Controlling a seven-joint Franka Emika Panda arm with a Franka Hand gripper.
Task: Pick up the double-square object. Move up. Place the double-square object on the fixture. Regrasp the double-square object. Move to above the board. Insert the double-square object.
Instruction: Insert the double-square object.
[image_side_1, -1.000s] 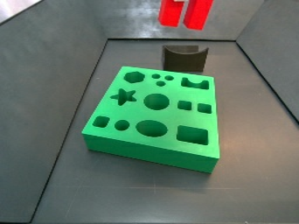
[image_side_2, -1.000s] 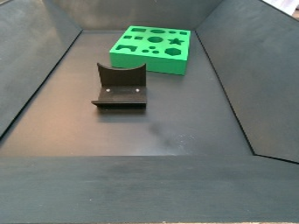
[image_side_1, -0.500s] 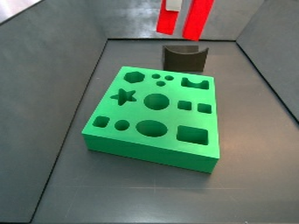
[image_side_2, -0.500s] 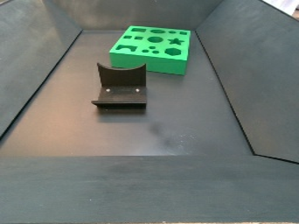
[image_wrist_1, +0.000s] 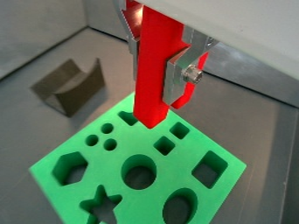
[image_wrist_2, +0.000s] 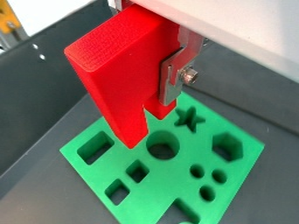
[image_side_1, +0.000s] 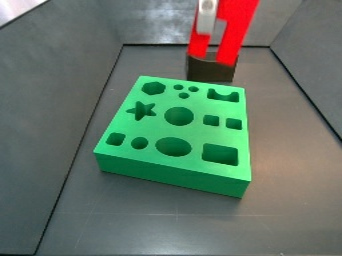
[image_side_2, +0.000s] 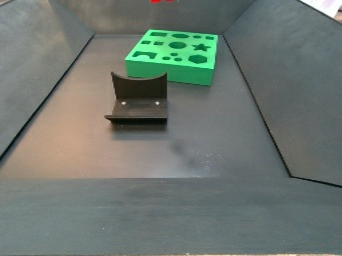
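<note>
While the tool (image_wrist_1: 162, 70) grips the double-square object (image_wrist_1: 156, 74) (fingertips hidden), board (image_wrist_1: 140, 166) lies below.

Your end effector (image_wrist_1: 163, 83) hangs in the air, pointing down, its silver plate fingers (image_wrist_1: 184, 74) clamped on the double-square object (image_wrist_1: 155, 74); the piece sits upright between them, lower end sticking out below the tips. In a wrist view you see the same grip (image_wrist_2: 152, 83) with one finger plate (image_wrist_2: 176, 74) flat against the piece's side. In a side view the end effector (image_side_1: 218, 30) is high at the frame's upper edge. Arm and wrist aren't visible.
</note>
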